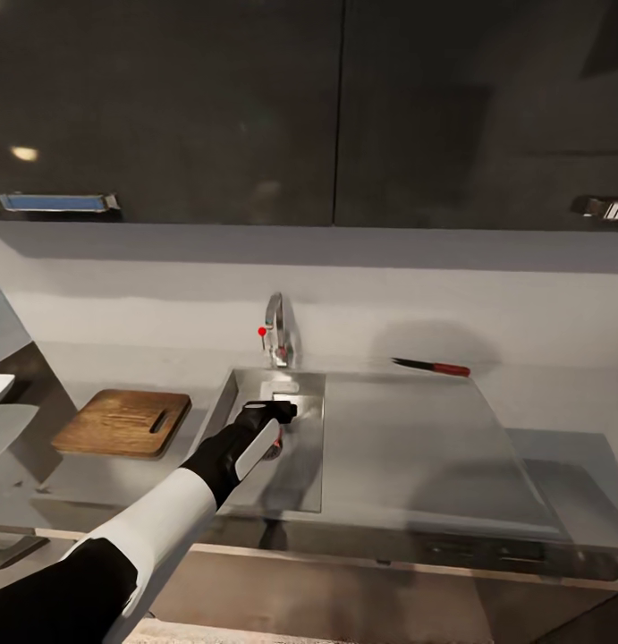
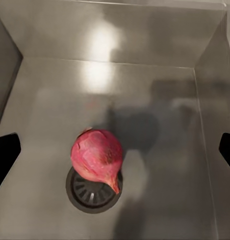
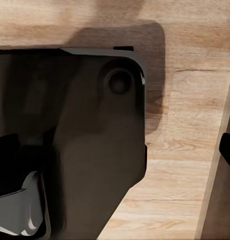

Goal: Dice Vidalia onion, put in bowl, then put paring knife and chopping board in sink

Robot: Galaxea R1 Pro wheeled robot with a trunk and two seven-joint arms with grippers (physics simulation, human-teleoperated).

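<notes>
No readable text, labels, brands, nos. or signs anywhere in the 3 views

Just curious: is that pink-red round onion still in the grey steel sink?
In. The pink-red Vidalia onion rests on the sink's round drain; the open left gripper isn't touching it.
</notes>
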